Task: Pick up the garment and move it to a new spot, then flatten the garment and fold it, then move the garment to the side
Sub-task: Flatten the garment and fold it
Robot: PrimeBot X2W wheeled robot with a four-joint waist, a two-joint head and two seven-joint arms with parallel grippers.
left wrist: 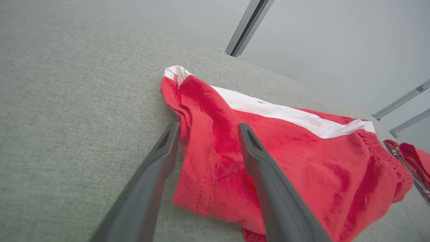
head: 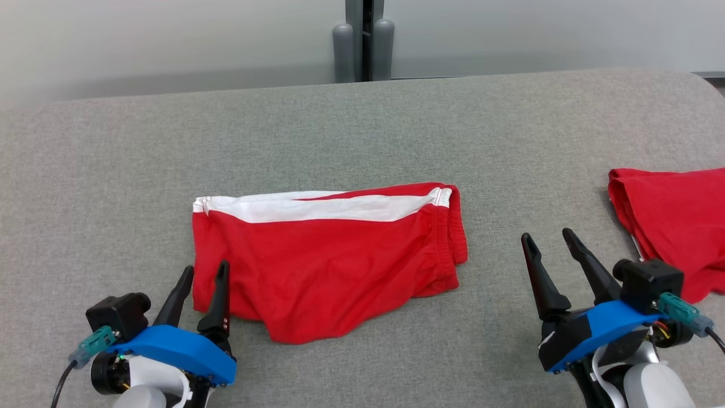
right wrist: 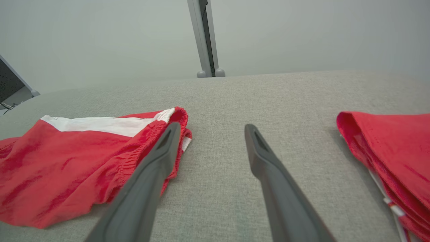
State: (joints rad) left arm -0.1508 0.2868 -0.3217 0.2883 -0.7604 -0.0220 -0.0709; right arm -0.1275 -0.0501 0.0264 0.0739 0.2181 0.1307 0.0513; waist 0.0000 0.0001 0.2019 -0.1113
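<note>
Head view: red white-striped fabric shorts point(head: 323, 266) lying flat, left gripper point(head: 205, 275) open astride their edge, right gripper point(head: 548, 241) wide open, both empty.

Pair of arms ending in left gripper point(head: 207, 268) and right gripper point(head: 547, 234), each with two long, dark, tapering fingers on a bright blue moulded bracket point(head: 170, 347) with small screws at its edge. Per wrist: one black boxy camera housing point(head: 118, 313) and one teal plug point(head: 97, 341) with black cable. Forearm shells point(head: 651, 388) white and rounded, with thin yellow and red wires at the right wrist.
</note>
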